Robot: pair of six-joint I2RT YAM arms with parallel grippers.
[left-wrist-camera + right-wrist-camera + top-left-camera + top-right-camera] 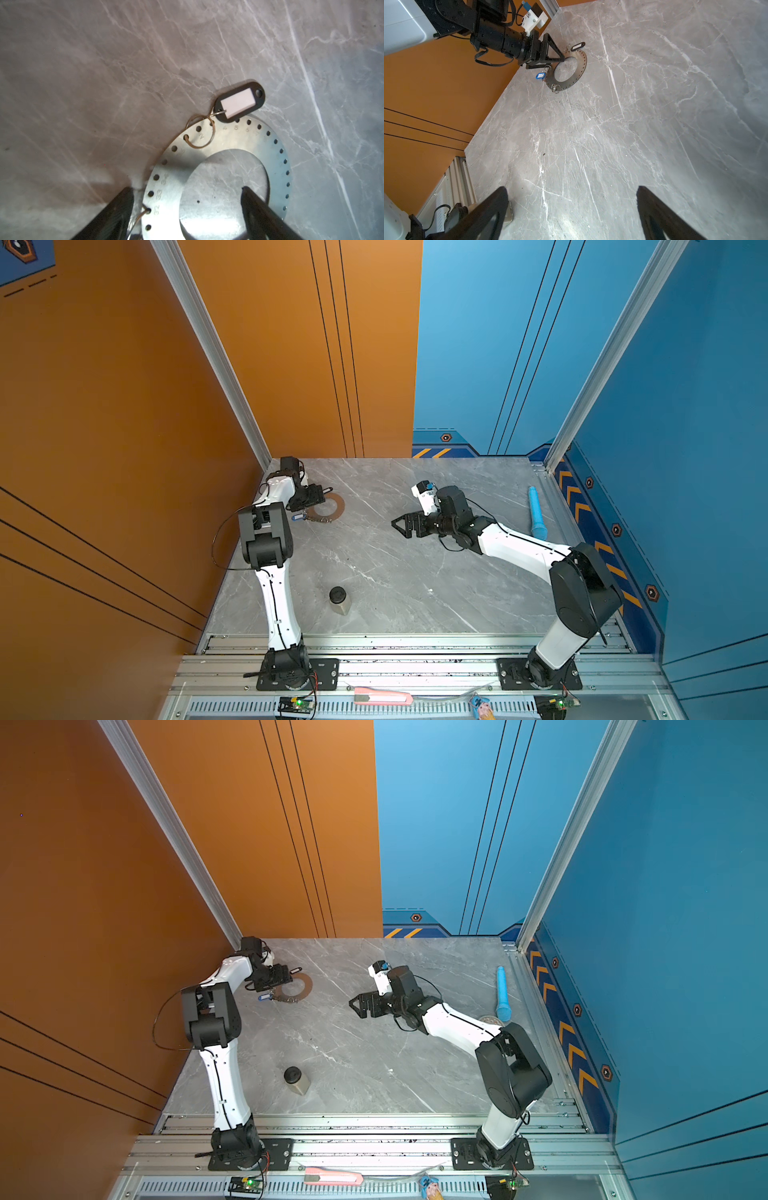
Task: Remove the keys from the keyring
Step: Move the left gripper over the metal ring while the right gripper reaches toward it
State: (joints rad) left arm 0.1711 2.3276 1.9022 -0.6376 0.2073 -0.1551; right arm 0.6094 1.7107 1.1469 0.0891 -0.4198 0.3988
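Note:
The keyring [340,506] [308,986] is a flat shiny metal annulus lying on the marble table near the back left. A black key tag [241,101] [578,46] hangs by a wire loop from its far rim. A blue key tag [296,517] [263,997] [539,76] lies at its left rim. My left gripper [321,501] [187,193] is open and low over the keyring [228,139]; one finger stands outside the rim, the other over the centre hole. My right gripper [397,526] [571,193] is open above bare table mid-right, holding nothing.
A black-lidded jar [338,599] stands front centre-left. A blue cylinder [536,512] lies along the right edge, and a beige tape roll [490,1019] peeks out beside the right arm. A pink object [382,697] rests on the front rail. The orange wall is close behind my left arm.

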